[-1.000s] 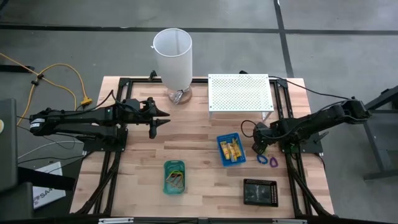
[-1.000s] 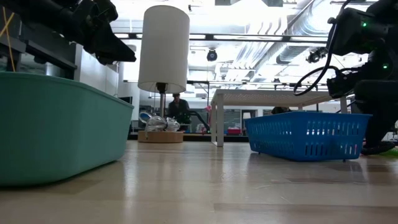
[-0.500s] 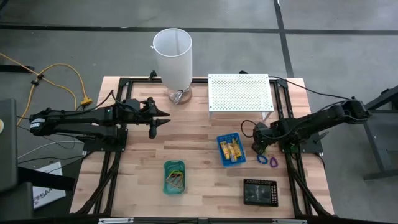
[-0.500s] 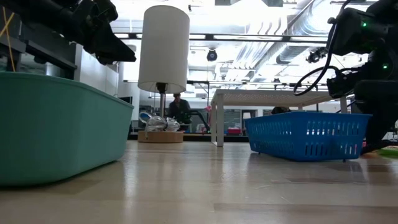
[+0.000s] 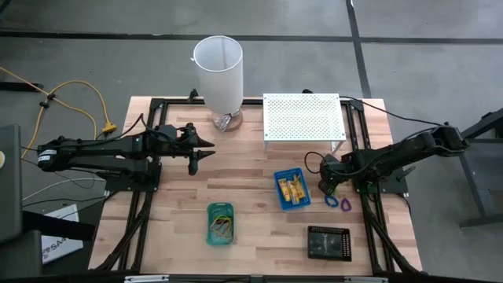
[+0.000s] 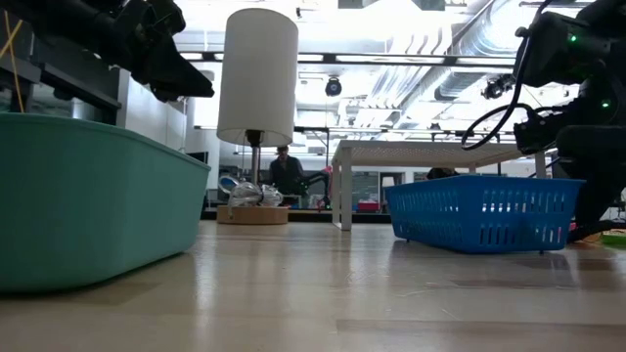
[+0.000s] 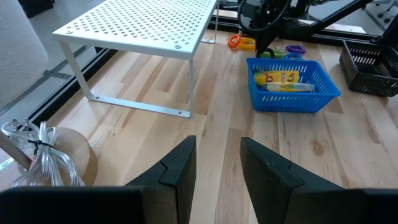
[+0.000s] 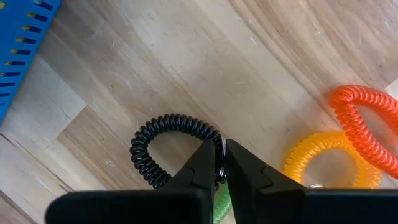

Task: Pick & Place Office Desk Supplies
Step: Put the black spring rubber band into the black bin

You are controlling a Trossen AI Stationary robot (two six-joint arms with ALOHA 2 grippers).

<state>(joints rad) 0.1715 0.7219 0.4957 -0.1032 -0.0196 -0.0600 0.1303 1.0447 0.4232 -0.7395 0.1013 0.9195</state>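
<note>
Right gripper (image 8: 221, 163) low over table (image 8: 155, 74) beside blue tray (image 8: 18, 37), fingers pinching black coil loop (image 8: 163, 144). Orange coil (image 8: 367, 124), yellow coil (image 8: 323, 158) just beside. Left gripper (image 7: 217, 163) waits spread near lamp.

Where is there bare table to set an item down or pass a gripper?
Free: the bare wood between the left gripper, blue tray and green tray; also between the green tray and black tray.
Crowded: beside the blue tray, where the right gripper is shut on the black coil, near the orange coil and yellow coil.
</note>
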